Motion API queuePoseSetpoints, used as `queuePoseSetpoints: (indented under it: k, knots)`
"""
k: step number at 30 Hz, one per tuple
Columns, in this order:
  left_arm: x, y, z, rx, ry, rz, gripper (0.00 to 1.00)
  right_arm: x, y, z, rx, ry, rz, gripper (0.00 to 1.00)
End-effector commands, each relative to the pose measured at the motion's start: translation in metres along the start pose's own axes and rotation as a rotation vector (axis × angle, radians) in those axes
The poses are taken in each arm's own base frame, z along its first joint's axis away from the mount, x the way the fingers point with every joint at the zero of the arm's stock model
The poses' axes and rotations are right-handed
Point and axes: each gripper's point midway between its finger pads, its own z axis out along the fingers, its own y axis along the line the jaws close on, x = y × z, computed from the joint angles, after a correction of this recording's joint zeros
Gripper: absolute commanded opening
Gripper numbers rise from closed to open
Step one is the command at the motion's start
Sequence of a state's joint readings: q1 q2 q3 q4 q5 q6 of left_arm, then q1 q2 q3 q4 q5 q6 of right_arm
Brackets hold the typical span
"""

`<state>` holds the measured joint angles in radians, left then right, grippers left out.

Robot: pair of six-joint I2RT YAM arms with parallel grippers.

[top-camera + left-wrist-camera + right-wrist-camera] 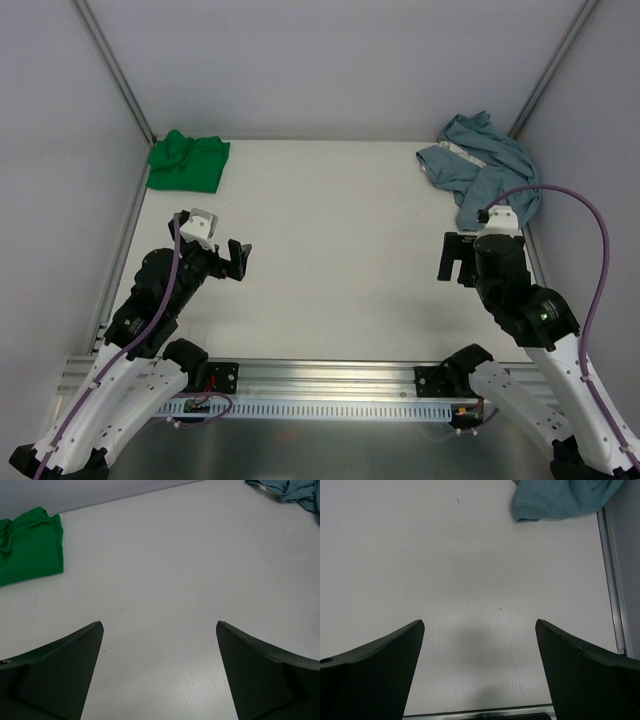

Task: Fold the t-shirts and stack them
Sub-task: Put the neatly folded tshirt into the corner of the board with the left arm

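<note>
Nearest the camera, the arm bases are seen bolted to the aluminium rail (330,385) at the near edge of the table (330,250), and from that rail both arms reach a short way over the surface. The left gripper (236,262) is held with its jaws spread wide and nothing between them, as the left wrist view confirms; the right gripper (456,260) is likewise parted and holding nothing. The green t-shirt (186,160) is found at the far left corner from the rail, gathered into a compact, roughly squared bundle, though whether it is neatly folded cannot be settled. The blue-grey t-shirt (483,164) is found at the far right corner from the rail, plainly crumpled and spread loose, one edge trailing toward the right gripper. The two shirts lie well apart, so no stack is present. The blue-grey shirt is judged to need folding, for which it would have to be drawn toward the middle and flattened; the green bundle would fit either a finished fold awaiting its partner or a heap awaiting work. The surface is a matte white board, lightly scuffed, enclosed beyond the rail by plain pale walls on metal posts (118,70).
</note>
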<state>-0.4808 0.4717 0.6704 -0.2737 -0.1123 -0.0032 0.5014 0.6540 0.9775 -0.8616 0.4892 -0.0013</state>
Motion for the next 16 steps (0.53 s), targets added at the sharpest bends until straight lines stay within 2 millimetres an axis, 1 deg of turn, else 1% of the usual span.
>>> queuePoseSetpoints:
  k: [1, 16]
  knots:
    - [-0.0125, 0.0014, 0.0, -0.002, -0.044, 0.016, 0.99, -0.0151, 0.003, 0.0009, -0.006, -0.064, 0.029, 0.99]
    - [-0.0105, 0.0049, 0.0007, -0.023, -0.035, 0.018, 0.99, -0.0128, 0.0013, 0.0018, 0.003, -0.058, 0.026, 1.0]
